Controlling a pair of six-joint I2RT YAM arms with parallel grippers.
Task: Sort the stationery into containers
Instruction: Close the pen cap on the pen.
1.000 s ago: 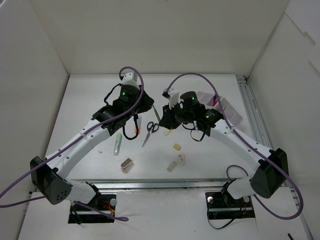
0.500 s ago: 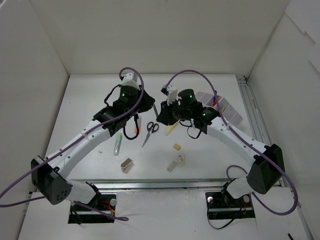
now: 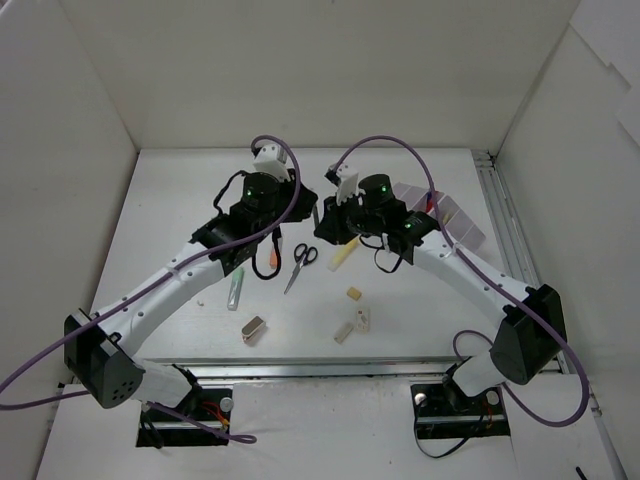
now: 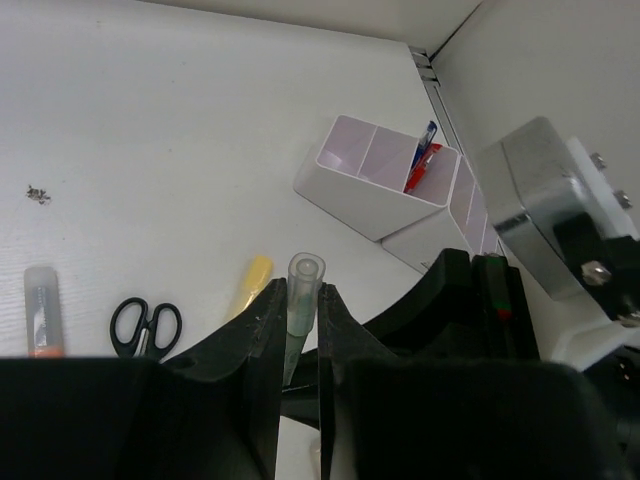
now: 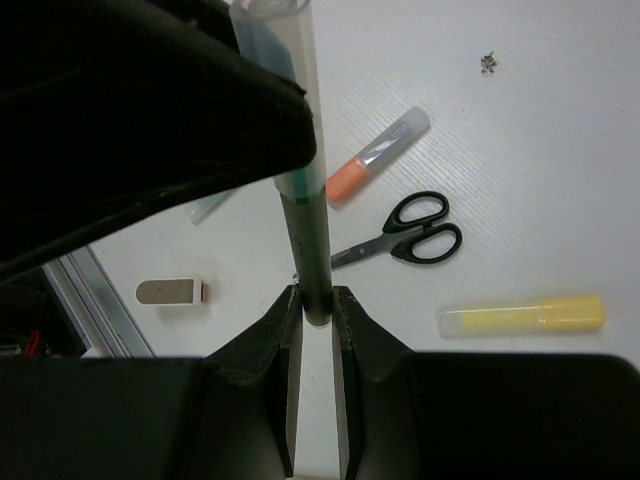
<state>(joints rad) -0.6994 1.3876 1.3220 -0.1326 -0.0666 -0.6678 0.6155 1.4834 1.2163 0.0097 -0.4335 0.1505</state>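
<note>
This step looks like a pass from one arm to the other. One long grey-green marker [image 5: 305,225] with a clear cap hangs in the air between the two pincers, and each one holds an end.

The left pincer [image 4: 299,296] is pressed almost together and pinches the marker near its clear end. The right pincer [image 5: 316,298] is pressed almost together too and pinches the dark end. The marker does not touch the white table [image 5: 520,120] under the pincers.

The white plastic tray [image 4: 350,195] with little boxes sits near the right pincer, on the side away from the left pincer. A red and a blue pen [image 4: 422,165] stand in one box.

Next, I think the left pincer must let go, so the right pincer can carry the marker over to the tray. If both pull at once, the marker could slip or twist.

Below the right pincer lie black-handled scissors [image 5: 405,232], a yellow marker [image 5: 520,316] and an orange marker [image 5: 375,158], not yet sorted.
</note>
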